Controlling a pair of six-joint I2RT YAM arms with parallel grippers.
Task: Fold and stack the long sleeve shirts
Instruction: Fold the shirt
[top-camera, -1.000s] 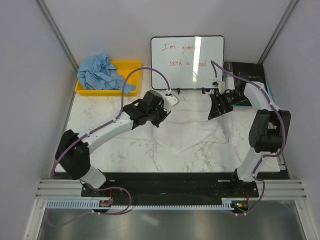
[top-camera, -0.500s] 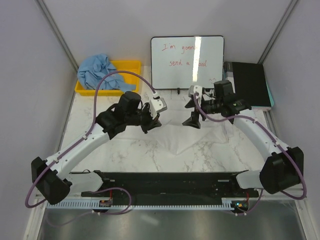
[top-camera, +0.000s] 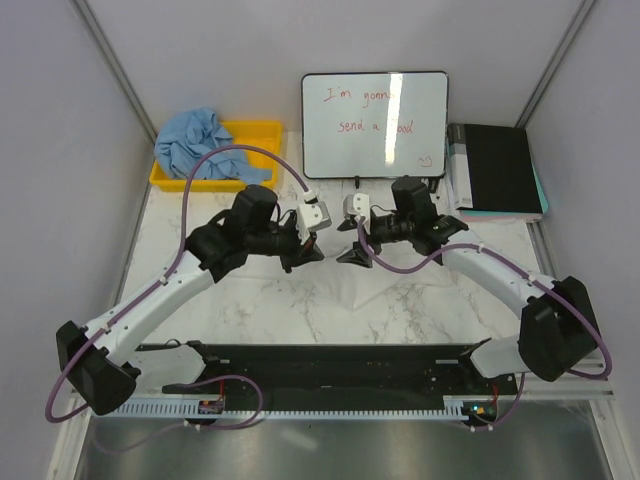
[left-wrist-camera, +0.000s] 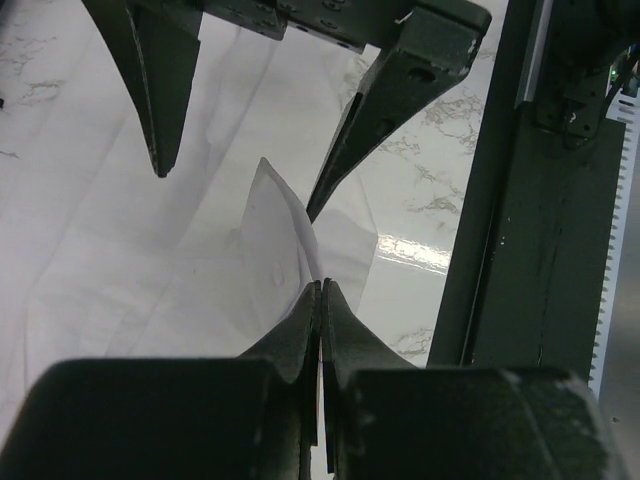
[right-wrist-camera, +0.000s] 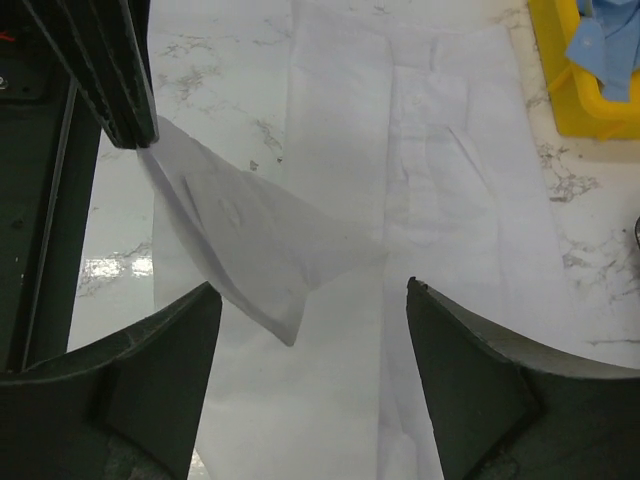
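The white long sleeve shirt (top-camera: 360, 285) lies flattened on the marble table in the middle. My left gripper (top-camera: 310, 250) is shut on a lifted flap of it (left-wrist-camera: 285, 225), seen pinched between its jaws (left-wrist-camera: 320, 287). My right gripper (top-camera: 350, 252) is open and empty just above the shirt (right-wrist-camera: 440, 200), facing the left gripper; its jaws stand wide apart (right-wrist-camera: 312, 290). The light blue shirt (top-camera: 195, 140) is bunched up over the left end of the yellow bin (top-camera: 262, 130), and shows at the top right in the right wrist view (right-wrist-camera: 608, 40).
A whiteboard (top-camera: 375, 122) with red writing stands at the back centre. A black notebook (top-camera: 495, 170) lies at the back right. The black base rail (top-camera: 340, 360) runs along the near edge. Grey walls close in left and right.
The right arm has swung in toward the table's middle. The right gripper has moved left across the white shirt to face the left gripper. The shirt looks about as wide as before.
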